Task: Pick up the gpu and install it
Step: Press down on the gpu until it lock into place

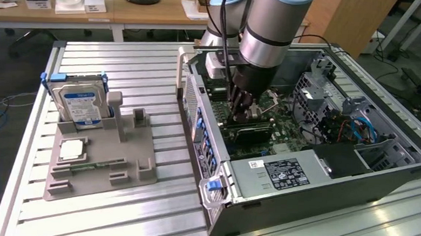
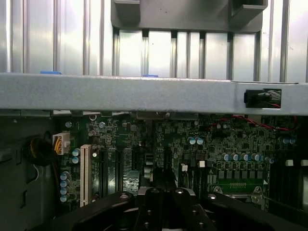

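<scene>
Gpu (image 1: 250, 132) stands upright inside the open case (image 1: 380, 175), on the motherboard (image 2: 211, 139) beside the power supply (image 1: 280, 173). Gripper (image 1: 243, 110) stands right over its far edge, jaws closed; whether they pinch the card cannot be told. Outside, at the exterior view's left, a grey fixture (image 1: 132, 162) holds the hard drive (image 1: 81, 105) upright.

Hard drive (image 1: 80, 104) upright (blue label), gray fixture (image 1: 100, 163)
</scene>
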### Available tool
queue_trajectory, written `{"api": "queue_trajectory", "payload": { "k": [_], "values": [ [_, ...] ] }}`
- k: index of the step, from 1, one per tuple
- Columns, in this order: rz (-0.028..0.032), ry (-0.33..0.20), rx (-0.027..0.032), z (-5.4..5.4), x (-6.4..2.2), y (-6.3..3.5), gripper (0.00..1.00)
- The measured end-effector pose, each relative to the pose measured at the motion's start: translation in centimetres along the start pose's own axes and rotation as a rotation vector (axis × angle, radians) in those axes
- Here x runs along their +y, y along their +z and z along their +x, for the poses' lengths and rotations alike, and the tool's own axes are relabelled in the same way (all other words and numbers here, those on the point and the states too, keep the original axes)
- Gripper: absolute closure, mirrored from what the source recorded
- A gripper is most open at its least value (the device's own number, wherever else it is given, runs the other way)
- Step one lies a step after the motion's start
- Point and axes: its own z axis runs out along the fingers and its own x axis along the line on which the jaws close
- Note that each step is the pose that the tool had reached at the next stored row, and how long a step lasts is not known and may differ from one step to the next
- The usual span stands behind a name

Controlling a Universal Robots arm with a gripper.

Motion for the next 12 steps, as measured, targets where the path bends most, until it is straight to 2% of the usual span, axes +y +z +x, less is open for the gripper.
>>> {"api": "queue_trajectory", "payload": {
  "k": [12],
  "values": [
    [0.0000,0.000,0.0001,0.00,0.00,0.00,0.89]
  ]
}}
